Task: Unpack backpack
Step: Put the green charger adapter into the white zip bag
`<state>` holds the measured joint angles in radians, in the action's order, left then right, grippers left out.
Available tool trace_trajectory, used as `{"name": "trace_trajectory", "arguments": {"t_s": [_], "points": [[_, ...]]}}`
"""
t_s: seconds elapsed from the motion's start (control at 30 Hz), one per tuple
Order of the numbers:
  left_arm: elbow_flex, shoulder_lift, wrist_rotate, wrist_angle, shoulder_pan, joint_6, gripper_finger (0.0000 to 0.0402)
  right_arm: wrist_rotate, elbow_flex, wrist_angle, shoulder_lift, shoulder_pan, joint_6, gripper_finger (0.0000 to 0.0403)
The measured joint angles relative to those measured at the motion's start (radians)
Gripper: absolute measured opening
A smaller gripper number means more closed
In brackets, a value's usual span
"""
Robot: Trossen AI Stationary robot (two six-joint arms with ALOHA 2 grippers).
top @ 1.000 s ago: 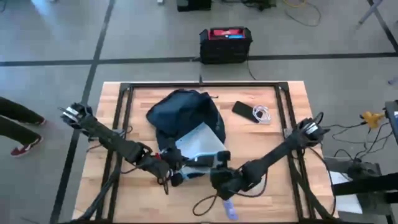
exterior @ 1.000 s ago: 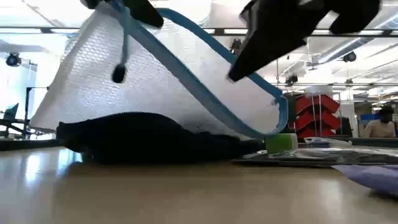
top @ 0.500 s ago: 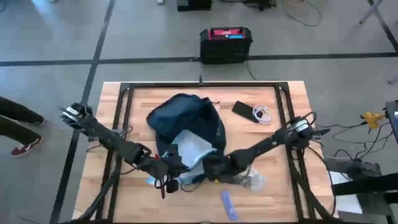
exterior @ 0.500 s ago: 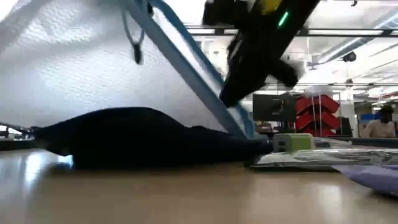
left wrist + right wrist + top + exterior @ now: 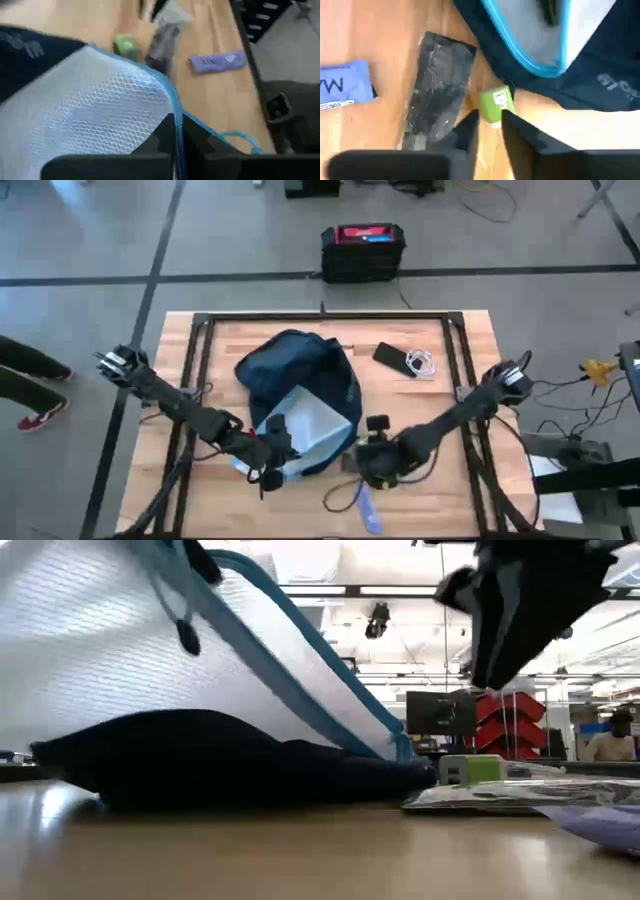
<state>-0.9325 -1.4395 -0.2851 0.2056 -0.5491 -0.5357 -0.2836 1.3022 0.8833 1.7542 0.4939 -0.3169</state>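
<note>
One navy backpack [image 5: 300,375], pale mesh lining edged blue, left gripper [image 5: 177,142] jaws clamped on its rim, right gripper [image 5: 490,125] jaws apart.

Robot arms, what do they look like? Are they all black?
Mostly, yes. The left arm and right arm are dark, thin and jointed, like bent sticks. Each has a paler, silvery knuckle at the table-edge end, and black cables trail off near the right one. The left gripper and right gripper end in flat, blocky black jaws with no markings visible.
</note>
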Motion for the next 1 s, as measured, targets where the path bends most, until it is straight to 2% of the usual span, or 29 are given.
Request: {"name": "trace_trajectory", "arguments": {"t_s": [0.13,0.27,0.63,0.8,1.0], "points": [[0.0,0.0,0.016,0.024,-0.007,-0.02,0.0,0.011,-0.014,-0.012,0.0,-0.05,0.101,0.0182],[0.0,0.0,0.015,0.043,-0.021,-0.035,0.0,0.132,-0.064,-0.083,0.001,-0.101,0.162,0.0203],[0.021,0.0,-0.005,0.046,-0.037,-0.033,0.0,0.16,-0.219,-0.29,0.002,-0.147,0.298,0.0178],[0.021,0.0,-0.02,0.045,-0.037,-0.033,0.0,0.16,-0.26,-0.311,0.002,-0.152,0.265,0.0165],[0.021,0.0,-0.03,0.041,-0.037,-0.032,0.0,0.164,-0.253,-0.312,0.002,-0.145,0.199,0.0121]]}}
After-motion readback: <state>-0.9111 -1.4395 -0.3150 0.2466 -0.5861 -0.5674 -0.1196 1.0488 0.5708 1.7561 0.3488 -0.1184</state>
